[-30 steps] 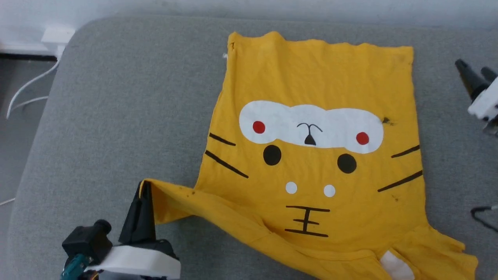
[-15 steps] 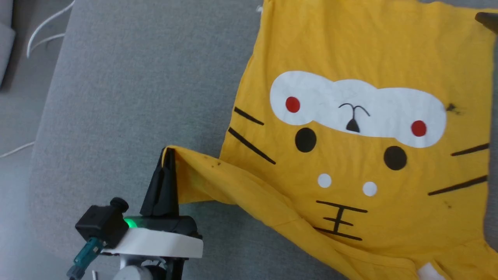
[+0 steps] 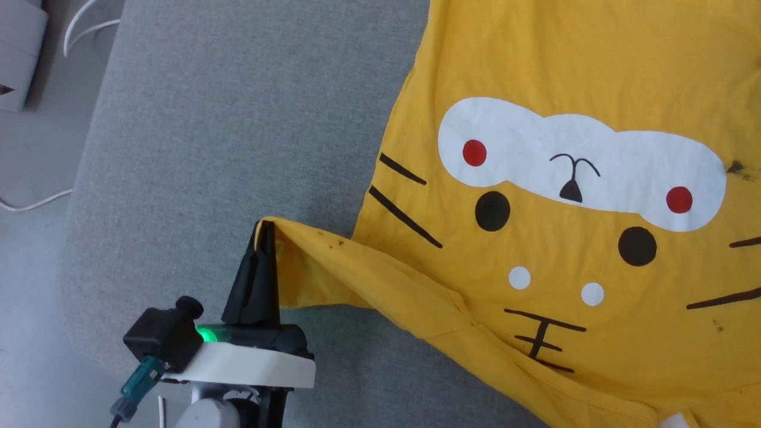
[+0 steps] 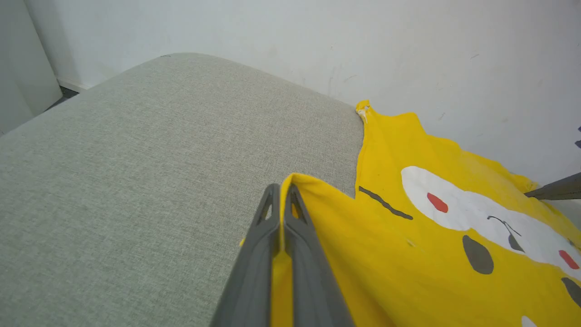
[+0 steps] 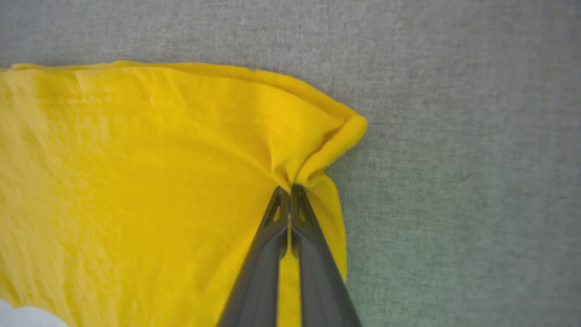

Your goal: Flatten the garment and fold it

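The garment (image 3: pixel 535 71), a bright yellow T-shirt with a white patch, red dots and black lines, lies spread print-up on the grey cushion (image 3: pixel 208 148). My left gripper (image 3: pixel 265 229) is shut on the end of its left sleeve, pulled out to the side and lifted a little. In the left wrist view the fabric (image 4: pixel 431 254) runs between the closed left gripper (image 4: pixel 282 190). In the right wrist view my right gripper (image 5: pixel 288 190) is shut on a bunched hem corner of the garment (image 5: pixel 136 181). A dark finger (image 4: pixel 556 191) of the right arm shows at the shirt's far corner.
The cushion's rounded left edge drops to a pale floor with a white cable (image 3: pixel 35 205) and a white box (image 3: pixel 18 30). A white wall (image 4: pixel 272 36) stands behind the cushion. Bare grey cushion stretches left of the shirt.
The head camera has swung down and left, so the whole picture shifted. The right gripper went from open beside the shirt to shut on its far corner. The left grip on the sleeve is unchanged.
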Motion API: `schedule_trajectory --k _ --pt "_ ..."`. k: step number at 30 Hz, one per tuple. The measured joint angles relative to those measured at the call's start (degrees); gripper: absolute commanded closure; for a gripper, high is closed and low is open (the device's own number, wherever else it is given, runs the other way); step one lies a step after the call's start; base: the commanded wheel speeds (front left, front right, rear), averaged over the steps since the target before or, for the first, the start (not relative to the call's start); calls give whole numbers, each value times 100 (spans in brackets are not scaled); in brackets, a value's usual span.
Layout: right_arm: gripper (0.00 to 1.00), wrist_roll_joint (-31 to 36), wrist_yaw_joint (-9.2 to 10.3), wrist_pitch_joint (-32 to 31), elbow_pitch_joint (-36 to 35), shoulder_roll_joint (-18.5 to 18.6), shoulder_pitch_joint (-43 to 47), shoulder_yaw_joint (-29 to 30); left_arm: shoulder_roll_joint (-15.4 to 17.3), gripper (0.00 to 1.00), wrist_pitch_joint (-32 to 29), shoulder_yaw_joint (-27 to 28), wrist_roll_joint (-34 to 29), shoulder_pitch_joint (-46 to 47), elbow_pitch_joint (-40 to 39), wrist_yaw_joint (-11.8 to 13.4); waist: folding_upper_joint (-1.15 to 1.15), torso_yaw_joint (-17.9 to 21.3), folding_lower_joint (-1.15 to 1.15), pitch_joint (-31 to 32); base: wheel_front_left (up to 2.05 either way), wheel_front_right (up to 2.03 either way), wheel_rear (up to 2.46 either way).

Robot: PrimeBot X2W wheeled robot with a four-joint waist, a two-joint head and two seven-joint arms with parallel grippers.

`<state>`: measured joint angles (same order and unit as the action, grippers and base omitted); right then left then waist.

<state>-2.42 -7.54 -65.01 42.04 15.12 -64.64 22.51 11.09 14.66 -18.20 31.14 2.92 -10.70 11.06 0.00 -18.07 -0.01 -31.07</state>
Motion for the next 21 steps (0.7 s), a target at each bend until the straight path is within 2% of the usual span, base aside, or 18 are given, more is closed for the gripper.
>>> schedule_trajectory --k 6,10,12,16,21 --pt "100 -59 1 118 -232 -77 223 -165 -85 100 0 57 -44 -1 179 -93 0 -18 1 143 0 0 0" --pt "100 -488 1 417 -509 -22 475 -951 -78 100 0 108 -53 -28 326 -100 0 3 2 346 0 0 0" --pt "100 -777 0 504 -820 160 633 -1482 -53 100 -3 119 -58 -66 368 -99 0 32 1 488 0 0 0" --pt "100 -1601 0 412 -1664 781 1160 -2271 44 100 -59 205 -58 -267 389 -23 0 139 1 823 0 0 0" --pt "100 -2395 0 131 -3018 1537 2446 -2537 216 100 -213 350 -60 -610 345 194 0 388 0 1236 0 0 0"
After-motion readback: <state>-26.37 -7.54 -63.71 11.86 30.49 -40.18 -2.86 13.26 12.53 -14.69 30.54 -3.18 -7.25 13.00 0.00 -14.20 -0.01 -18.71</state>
